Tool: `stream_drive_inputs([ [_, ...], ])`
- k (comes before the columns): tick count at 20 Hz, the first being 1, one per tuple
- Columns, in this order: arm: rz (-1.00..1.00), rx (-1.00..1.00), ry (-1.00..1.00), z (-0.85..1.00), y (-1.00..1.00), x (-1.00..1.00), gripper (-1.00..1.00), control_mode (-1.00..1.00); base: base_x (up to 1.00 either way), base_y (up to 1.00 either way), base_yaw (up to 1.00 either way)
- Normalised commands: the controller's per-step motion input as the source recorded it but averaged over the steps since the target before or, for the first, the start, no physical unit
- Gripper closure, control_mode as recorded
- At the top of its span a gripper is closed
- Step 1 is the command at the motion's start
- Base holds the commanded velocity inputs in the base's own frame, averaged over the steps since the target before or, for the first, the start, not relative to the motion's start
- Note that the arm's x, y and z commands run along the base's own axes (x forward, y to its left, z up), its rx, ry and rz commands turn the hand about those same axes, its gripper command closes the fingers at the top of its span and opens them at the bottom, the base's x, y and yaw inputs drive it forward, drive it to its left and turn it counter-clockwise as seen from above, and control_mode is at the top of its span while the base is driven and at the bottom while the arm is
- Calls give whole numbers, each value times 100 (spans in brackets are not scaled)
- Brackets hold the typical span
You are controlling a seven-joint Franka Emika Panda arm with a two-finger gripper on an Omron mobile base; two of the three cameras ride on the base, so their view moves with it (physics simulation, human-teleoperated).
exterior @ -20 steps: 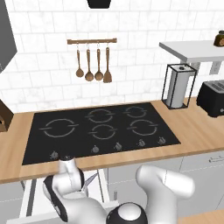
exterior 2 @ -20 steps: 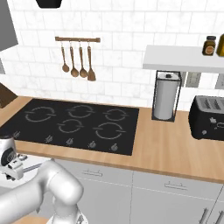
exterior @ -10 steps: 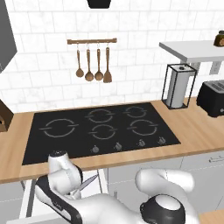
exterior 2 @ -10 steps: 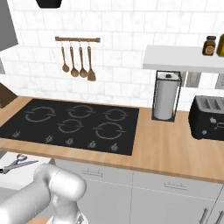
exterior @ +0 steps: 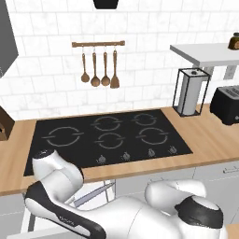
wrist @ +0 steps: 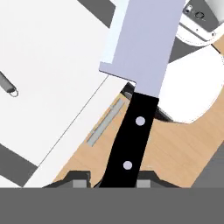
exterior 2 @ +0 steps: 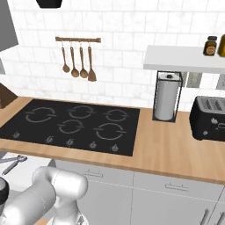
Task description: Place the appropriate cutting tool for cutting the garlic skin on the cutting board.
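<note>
In the hand view my gripper (wrist: 113, 182) is shut on the kitchen knife (wrist: 131, 131). Its fingers (wrist: 80, 183) press both sides of the slim black riveted handle. The wide silver blade (wrist: 142, 39) runs away from the hand toward the top of that view. In the left base view the arm bends down at the lower left, below the counter's front edge, and a silver sliver there may be the blade (exterior: 95, 193). The garlic is out of view. A dark reddish-brown shape (exterior: 4, 123) at the counter's far left is cut off by the frame; I cannot tell if it is the cutting board.
A white open drawer (wrist: 48, 65) lies under the knife, with a grey utensil (exterior 2: 12, 161) in it. The black cooktop (exterior: 107, 135) covers the middle of the wooden counter. A paper towel holder (exterior 2: 166, 99) and black toaster (exterior 2: 210, 117) stand to the right.
The arm has stretched further left and risen slightly, and its elbow has swung right. The hand has left the right base view. The knife stays in the gripper.
</note>
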Motion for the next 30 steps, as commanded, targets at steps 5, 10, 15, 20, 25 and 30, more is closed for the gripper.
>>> stream_drive_inputs([
  [5,-9,-20,1,100,-26,0,100,-100,0,0,0],
  [10,0,-14,-1,97,-44,5,100,-100,0,0,0],
  [15,1,0,3,53,-87,4,100,-100,0,0,0],
  [20,0,1,5,13,-77,5,100,-100,0,0,0],
  [25,0,0,-1,-1,-19,-6,100,100,-45,-16,-5],
  [30,0,0,0,0,0,0,100,100,-100,-35,-9],
])
